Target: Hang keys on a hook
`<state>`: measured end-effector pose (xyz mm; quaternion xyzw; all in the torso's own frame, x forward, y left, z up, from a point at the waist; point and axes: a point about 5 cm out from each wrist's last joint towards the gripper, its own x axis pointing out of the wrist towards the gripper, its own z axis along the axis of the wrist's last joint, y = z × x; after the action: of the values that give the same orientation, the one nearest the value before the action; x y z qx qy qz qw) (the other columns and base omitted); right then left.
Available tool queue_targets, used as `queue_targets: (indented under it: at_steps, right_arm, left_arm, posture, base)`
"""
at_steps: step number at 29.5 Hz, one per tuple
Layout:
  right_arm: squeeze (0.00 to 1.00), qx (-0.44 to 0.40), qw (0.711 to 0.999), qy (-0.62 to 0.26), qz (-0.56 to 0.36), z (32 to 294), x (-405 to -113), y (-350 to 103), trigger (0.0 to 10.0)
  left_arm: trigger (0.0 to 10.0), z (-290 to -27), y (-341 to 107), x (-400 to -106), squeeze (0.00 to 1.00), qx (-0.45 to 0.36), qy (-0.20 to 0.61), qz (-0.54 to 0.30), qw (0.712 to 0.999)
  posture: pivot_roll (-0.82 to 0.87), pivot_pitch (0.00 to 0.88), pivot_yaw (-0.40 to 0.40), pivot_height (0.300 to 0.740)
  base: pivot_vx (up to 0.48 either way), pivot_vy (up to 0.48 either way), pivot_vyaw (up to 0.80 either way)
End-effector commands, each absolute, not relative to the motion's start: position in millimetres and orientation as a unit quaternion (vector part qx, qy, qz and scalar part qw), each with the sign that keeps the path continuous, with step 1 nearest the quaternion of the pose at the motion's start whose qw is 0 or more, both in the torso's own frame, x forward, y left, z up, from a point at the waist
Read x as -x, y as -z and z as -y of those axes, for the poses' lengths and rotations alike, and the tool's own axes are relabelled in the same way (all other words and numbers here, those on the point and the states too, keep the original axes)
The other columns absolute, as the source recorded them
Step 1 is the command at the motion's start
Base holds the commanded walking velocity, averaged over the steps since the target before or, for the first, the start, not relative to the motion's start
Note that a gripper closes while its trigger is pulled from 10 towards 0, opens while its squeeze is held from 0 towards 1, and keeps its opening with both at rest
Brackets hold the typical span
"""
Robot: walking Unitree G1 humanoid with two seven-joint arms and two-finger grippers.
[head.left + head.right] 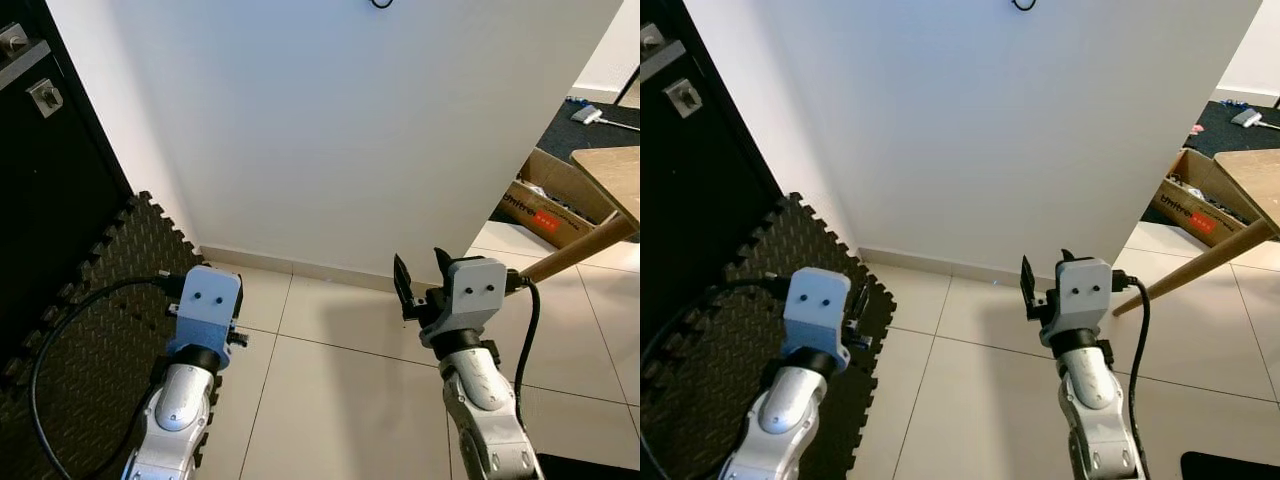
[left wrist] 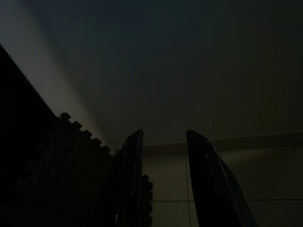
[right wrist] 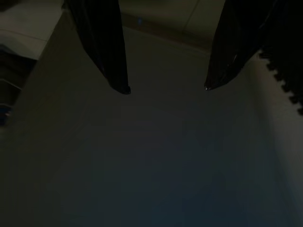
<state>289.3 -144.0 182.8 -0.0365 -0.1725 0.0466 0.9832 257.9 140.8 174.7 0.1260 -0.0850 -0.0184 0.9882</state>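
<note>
Small dark hook-like thing (image 1: 381, 3) at the top edge of the white wall (image 1: 350, 130), cut off, can't tell if keys hang there. Right gripper (image 1: 420, 275) raised low before the wall, fingers parted, empty. Left gripper (image 2: 163, 142) low over the black foam floor mat (image 1: 100, 330), fingers apart, empty. Cardboard box (image 1: 550, 200) and wooden table (image 1: 610, 180) to the right.

I see a white wall (image 1: 370, 130) at 12 o'clock. Black studded foam mat (image 1: 90, 330) at 8 o'clock, beside a dark door (image 1: 40, 180) at 10. Cardboard box (image 1: 548, 205) and wooden table (image 1: 610, 180) at 3. Pale floor tiles (image 1: 330, 400) underfoot.
</note>
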Motion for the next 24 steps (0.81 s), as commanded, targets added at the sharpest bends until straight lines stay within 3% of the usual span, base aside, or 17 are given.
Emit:
queue_targets:
  at_steps: [1, 24]
  right_arm:
    - [0.0, 0.028, 0.987, -0.041, 0.154, 147.8, -287.6, -175.1, 10.0]
    - [0.0, 0.022, 0.987, -0.04, 0.152, 148.0, -289.3, -175.0, 10.0]
  left_arm:
    - [10.0, -140.1, -171.3, -256.0, 0.0, -0.131, 0.019, 0.079, 0.988]
    - [10.0, -140.1, -170.8, -256.7, 0.0, -0.132, 0.021, 0.08, 0.988]
  posture:
    - [0.12, 0.21, -0.004, 0.74]
    - [0.12, 0.197, -0.003, 0.74]
  base:
    - [0.0, 0.0, -0.8]
    - [0.0, 0.0, -0.8]
